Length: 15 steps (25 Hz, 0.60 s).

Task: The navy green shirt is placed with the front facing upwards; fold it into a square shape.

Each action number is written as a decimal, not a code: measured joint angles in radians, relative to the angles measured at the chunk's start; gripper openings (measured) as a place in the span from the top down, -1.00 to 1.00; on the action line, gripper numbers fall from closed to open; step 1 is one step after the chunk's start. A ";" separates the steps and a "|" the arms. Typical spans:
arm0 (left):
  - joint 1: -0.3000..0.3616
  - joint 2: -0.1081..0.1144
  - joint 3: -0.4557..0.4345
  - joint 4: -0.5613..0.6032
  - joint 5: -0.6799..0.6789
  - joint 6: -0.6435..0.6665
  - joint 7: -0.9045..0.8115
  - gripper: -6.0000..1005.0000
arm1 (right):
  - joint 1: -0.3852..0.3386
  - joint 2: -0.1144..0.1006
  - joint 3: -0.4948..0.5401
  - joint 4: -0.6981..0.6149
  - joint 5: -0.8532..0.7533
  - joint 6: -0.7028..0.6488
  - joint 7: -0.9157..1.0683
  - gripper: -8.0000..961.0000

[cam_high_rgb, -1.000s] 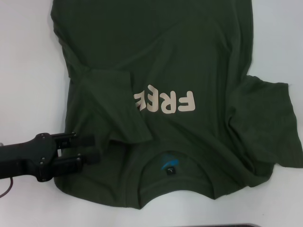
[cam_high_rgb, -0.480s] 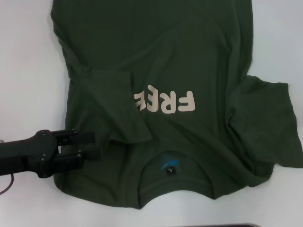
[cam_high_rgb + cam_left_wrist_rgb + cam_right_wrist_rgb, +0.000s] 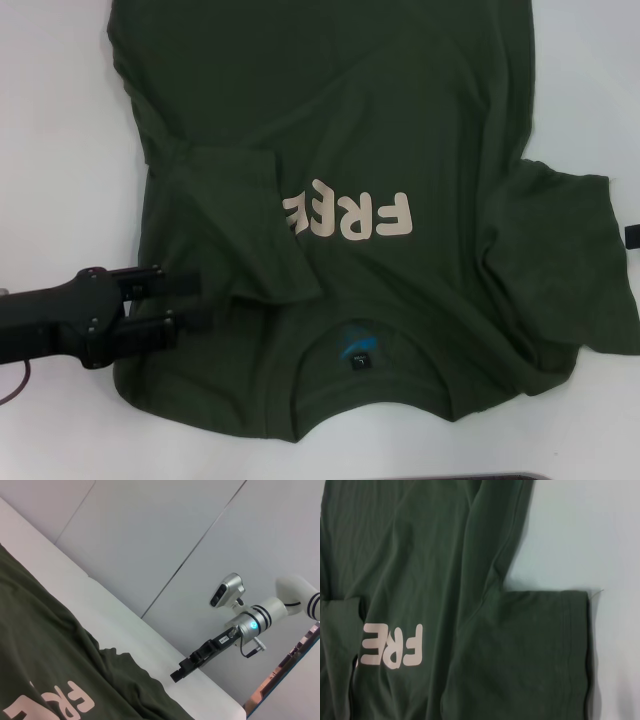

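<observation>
Left gripper at lower left of the head view, fingers spread with a gap between, holding nothing, tips just over the shirt's edge near the shoulder. Black arm reaching in low and nearly level from the left border. Beside the tips, left sleeve already folded inward, covering part of the cream lettering. Navy green shirt spread front-up over the white table, collar toward the bottom of the frame. Right sleeve lying flat, unfolded. Probably first sleeve fold done; next calls for folding the right sleeve inward. Right gripper near the table's far side in the left wrist view; open or closed, cannot tell.
</observation>
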 joint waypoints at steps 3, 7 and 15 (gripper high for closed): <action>-0.002 0.000 -0.001 0.000 0.001 0.000 0.000 -0.22 | 0.002 0.004 0.000 0.001 0.000 0.007 0.000 -0.83; -0.002 0.000 0.003 0.000 0.001 -0.001 0.000 -0.22 | 0.003 0.008 0.000 0.001 0.000 0.012 0.000 -0.83; -0.003 -0.003 -0.001 0.000 0.000 -0.002 0.000 -0.22 | 0.003 0.011 0.000 0.024 0.001 0.034 0.005 -0.83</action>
